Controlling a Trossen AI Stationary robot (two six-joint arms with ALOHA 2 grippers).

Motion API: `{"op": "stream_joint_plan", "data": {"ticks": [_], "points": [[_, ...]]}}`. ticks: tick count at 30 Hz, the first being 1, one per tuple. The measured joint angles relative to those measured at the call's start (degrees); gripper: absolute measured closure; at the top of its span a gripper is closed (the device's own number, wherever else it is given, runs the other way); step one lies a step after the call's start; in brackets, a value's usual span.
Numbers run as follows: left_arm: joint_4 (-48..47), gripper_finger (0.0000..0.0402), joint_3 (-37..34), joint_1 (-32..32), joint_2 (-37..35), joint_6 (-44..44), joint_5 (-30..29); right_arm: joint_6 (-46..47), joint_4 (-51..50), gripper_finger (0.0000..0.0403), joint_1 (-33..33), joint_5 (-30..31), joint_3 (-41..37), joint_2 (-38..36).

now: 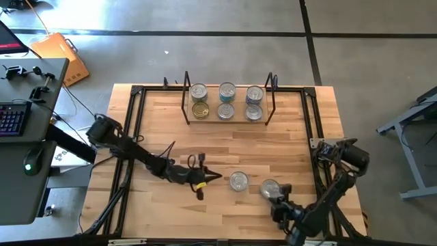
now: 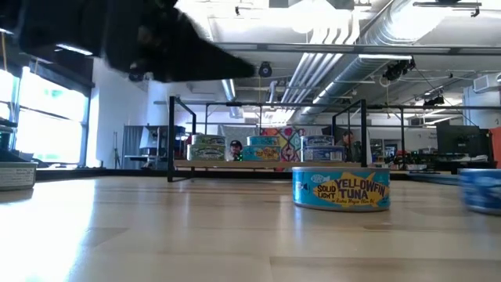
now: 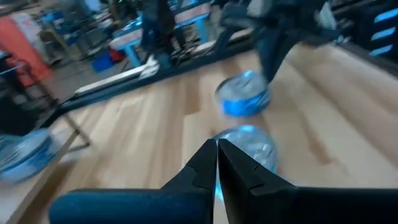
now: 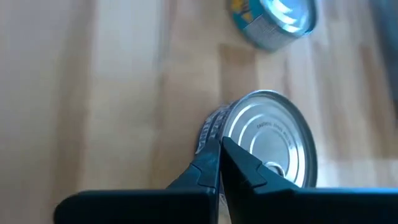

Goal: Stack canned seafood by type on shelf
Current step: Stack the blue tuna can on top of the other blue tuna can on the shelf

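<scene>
1. the shelf (image 1: 227,120) is seen at the far middle of the table (image 1: 164,137), with six cans in three pairs standing on its board between the black wire uprights.
2. three loose cans are left on the near part of the table: the yellowfin tuna can (image 1: 238,180), just beside it the silver-lidded can (image 1: 269,188), and one more under the left arm.
3. the right gripper (image 4: 220,155) is held over the near edge of the silver-lidded can, its fingers pressed fully together with nothing between them.
4. the left gripper (image 3: 217,154) is held low above the table just left of the yellowfin tuna can, its fingers also pressed together and empty.
5. a desk with a keyboard (image 1: 12,117) is seen beside the table's left edge.
</scene>
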Motion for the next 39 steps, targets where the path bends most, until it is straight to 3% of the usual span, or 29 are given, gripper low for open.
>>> {"op": "stream_joint_plan", "data": {"ticks": [5, 10, 16, 21, 29, 39], "points": [[-0.7, 0.0372, 5.88, 2.37, 3.98, 2.68, 8.7, -6.18, 7.36, 0.0403, -2.66, 4.74, -3.77, -0.32], [-1.73, 0.0343, 11.92, 4.22, 8.61, 6.44, 18.68, -6.44, 8.31, 0.0403, -3.61, 5.09, -6.52, -3.24], [-5.68, 0.0316, 18.9, 7.61, 13.16, 6.51, 26.96, -5.2, 9.89, 0.0403, -3.75, 8.65, -9.94, -10.35], [-10.31, 0.03, 25.55, 10.37, 16.67, 7.5, 32.55, -7.89, 16.83, 0.0403, -5.33, 8.88, -13.1, -12.66], [-22.43, 0.0292, 35.67, 12.61, 22.69, 14.92, 34.03, -10.43, 21.5, 0.0402, -7.28, 9.05, -15.42, -12.66], [-23.13, 0.0293, 37.72, 13.58, 23.83, 25.88, 32.21, -10.98, 22.03, 0.0402, -8.59, 10.98, -15.4, -12.66]]}}
